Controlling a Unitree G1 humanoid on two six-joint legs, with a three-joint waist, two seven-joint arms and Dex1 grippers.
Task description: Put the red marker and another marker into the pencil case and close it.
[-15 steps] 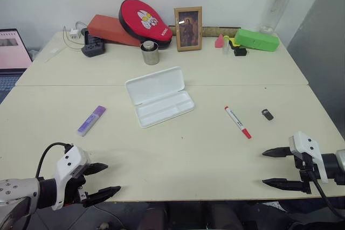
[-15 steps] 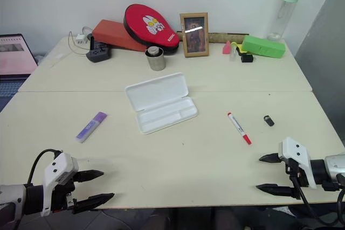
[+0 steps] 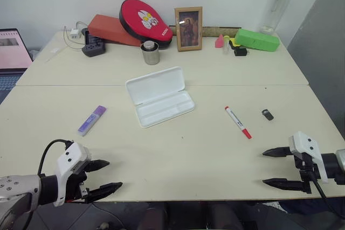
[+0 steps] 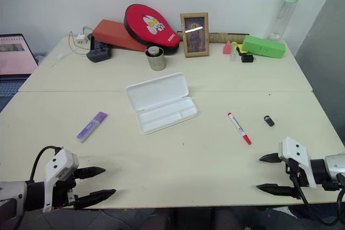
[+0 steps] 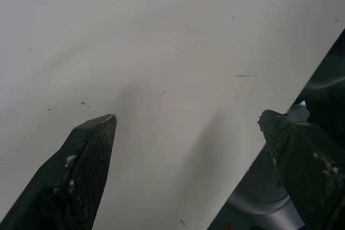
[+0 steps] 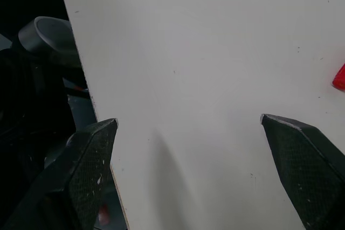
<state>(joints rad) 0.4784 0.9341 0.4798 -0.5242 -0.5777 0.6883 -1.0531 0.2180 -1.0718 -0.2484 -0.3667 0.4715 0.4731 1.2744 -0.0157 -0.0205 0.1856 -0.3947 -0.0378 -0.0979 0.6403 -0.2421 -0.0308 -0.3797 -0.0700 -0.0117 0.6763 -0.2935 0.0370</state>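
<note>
Cream counter (image 3: 178,149), smooth, two-panelled; back edge cluttered with red pad (image 3: 144,20), framed picture (image 3: 188,28), green box (image 3: 256,40). White plastic pencil case (image 3: 160,96) laid open at centre, tray empty. Red marker (image 3: 237,122) lies right of it, lilac highlighter (image 3: 91,120) left. Left claw (image 3: 104,177) and right claw (image 3: 275,167) spread wide, holding nothing, at the near edge.

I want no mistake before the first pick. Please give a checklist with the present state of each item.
1. Case lid open, tray free: ok.
2. Red marker lying alone, free to take: ok.
3. Purple highlighter lying alone: ok.
4. Left pincer open, holding nothing: ok.
5. Right pincer open, holding nothing: ok.
6. Marker caps firmly on: cannot tell.
</note>
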